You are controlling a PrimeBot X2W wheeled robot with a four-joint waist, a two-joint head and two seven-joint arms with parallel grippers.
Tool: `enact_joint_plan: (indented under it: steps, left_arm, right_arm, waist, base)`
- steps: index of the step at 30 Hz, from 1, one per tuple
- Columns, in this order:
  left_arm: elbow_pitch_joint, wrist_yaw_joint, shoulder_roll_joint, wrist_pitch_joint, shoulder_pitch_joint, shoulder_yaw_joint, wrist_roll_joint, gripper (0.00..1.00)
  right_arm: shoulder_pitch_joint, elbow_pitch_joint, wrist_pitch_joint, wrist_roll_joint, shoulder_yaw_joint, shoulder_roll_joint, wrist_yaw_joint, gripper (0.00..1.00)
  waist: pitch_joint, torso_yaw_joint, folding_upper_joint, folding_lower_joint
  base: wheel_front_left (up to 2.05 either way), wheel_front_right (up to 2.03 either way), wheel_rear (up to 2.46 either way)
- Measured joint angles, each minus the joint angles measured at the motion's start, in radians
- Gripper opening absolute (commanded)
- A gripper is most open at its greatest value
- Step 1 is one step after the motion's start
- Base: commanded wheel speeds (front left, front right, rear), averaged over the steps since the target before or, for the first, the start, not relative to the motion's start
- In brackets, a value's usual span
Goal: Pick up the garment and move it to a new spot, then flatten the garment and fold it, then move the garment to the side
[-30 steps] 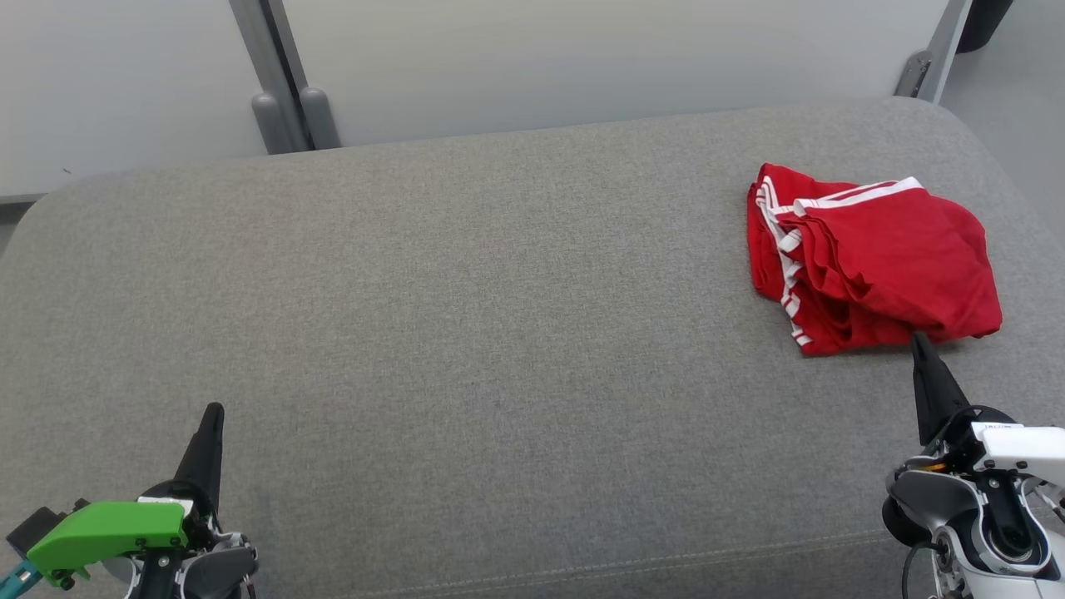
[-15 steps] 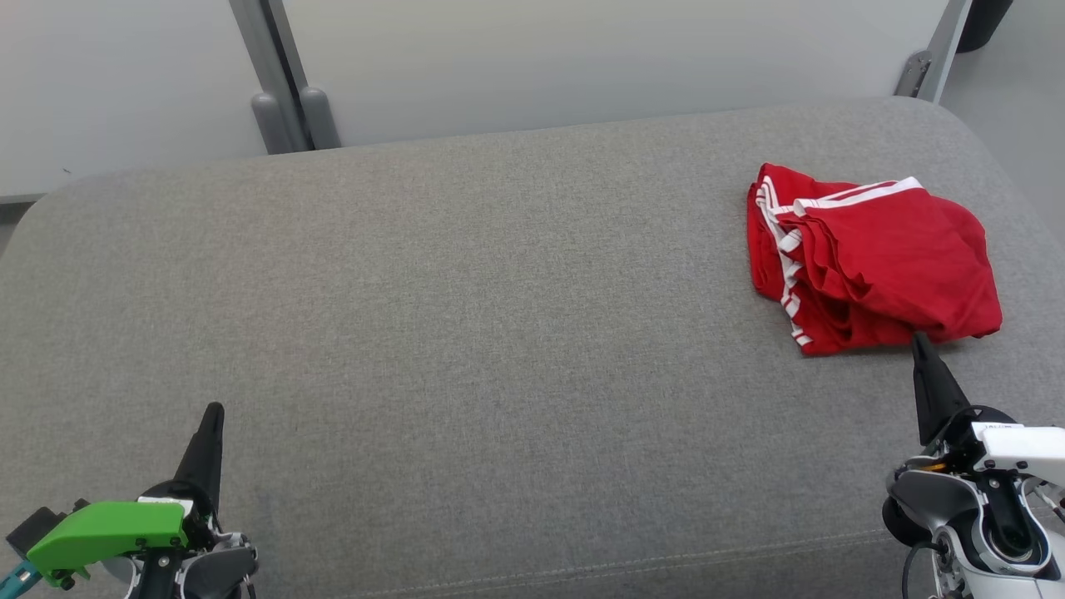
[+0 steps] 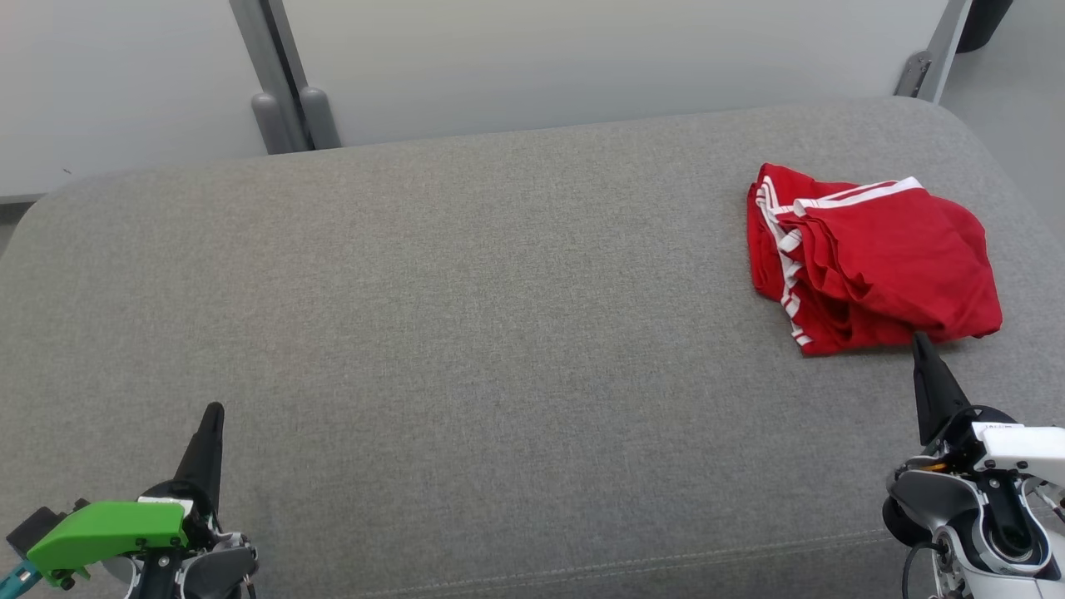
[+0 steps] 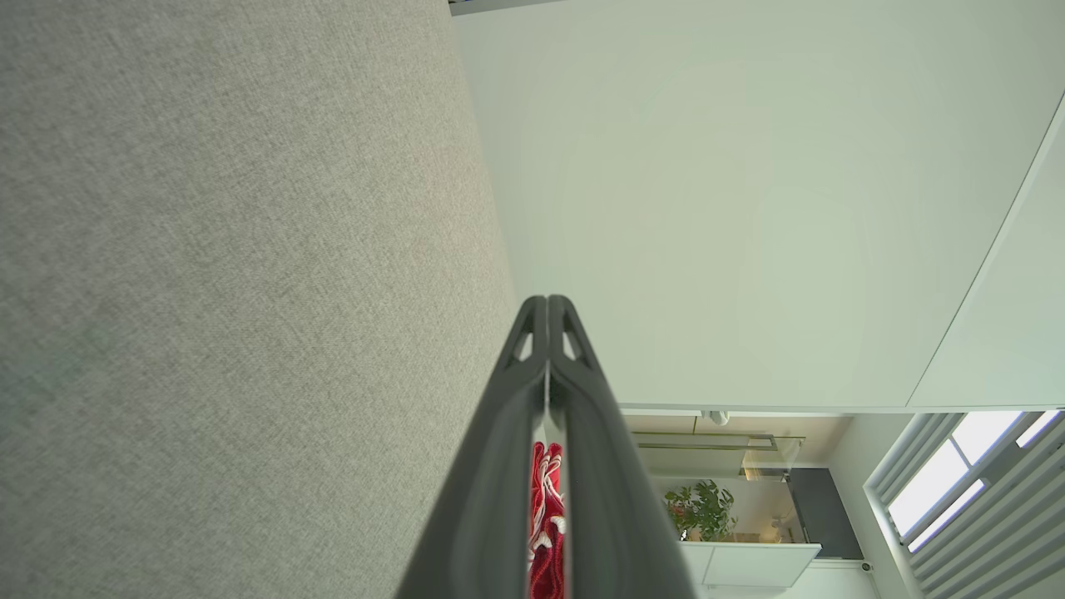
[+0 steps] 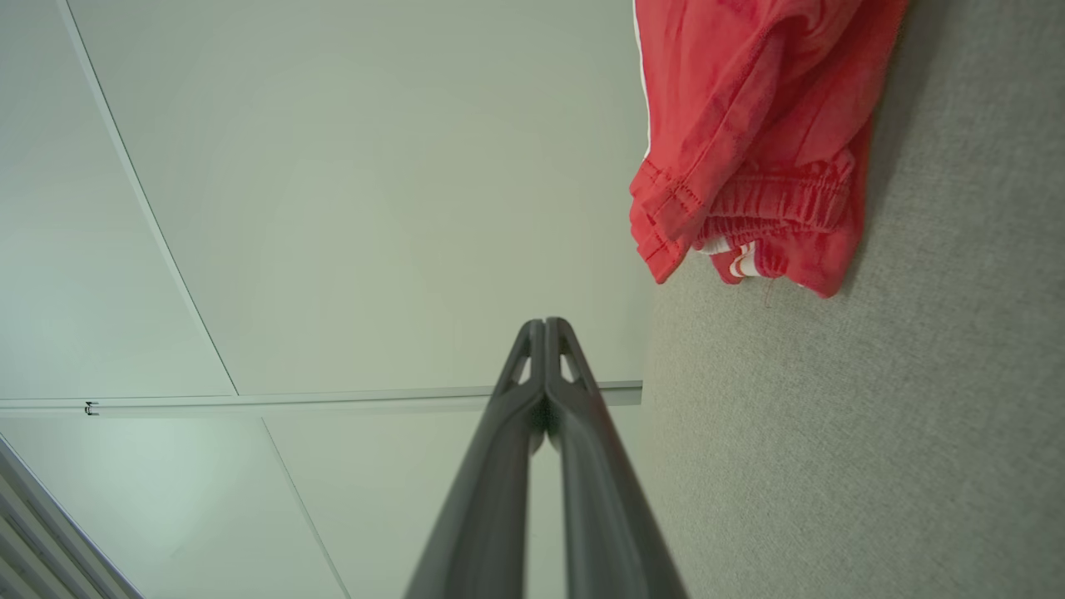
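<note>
The garment (image 3: 874, 266) is red with white stripes and lies folded in a bundle at the right end of the grey cushion (image 3: 466, 349). My right gripper (image 3: 919, 341) is shut and empty, its tip just short of the bundle's near edge. In the right wrist view the garment (image 5: 749, 141) lies ahead and to the right of the shut right gripper (image 5: 546, 323). My left gripper (image 3: 215, 409) is shut and empty at the lower left, far from the cloth. Through the slit between its fingers (image 4: 591, 449) a sliver of the red garment (image 4: 545, 532) shows in the left wrist view.
The grey cushion's rounded back edge meets a pale wall panel (image 3: 582, 58), with grey posts (image 3: 291, 116) at the back left and a bracket (image 3: 915, 75) at the back right. A seam (image 3: 632, 566) runs along the cushion's front. Grey fabric stretches between the two grippers.
</note>
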State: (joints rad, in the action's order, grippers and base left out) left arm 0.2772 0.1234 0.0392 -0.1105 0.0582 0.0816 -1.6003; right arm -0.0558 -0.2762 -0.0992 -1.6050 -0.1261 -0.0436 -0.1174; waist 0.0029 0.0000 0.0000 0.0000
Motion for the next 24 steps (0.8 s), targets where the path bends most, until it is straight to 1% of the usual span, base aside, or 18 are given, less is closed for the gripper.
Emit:
enact_joint_plan:
  steps: [24]
  left_arm:
    - [0.0, 0.0, 0.0, 0.0, 0.0, 0.0, 0.0, 0.0]
  right_arm:
    - [0.0, 0.0, 0.0, 0.0, 0.0, 0.0, 0.0, 0.0]
  waist:
    - [0.0, 0.0, 0.0, 0.0]
  base:
    - [0.0, 0.0, 0.0]
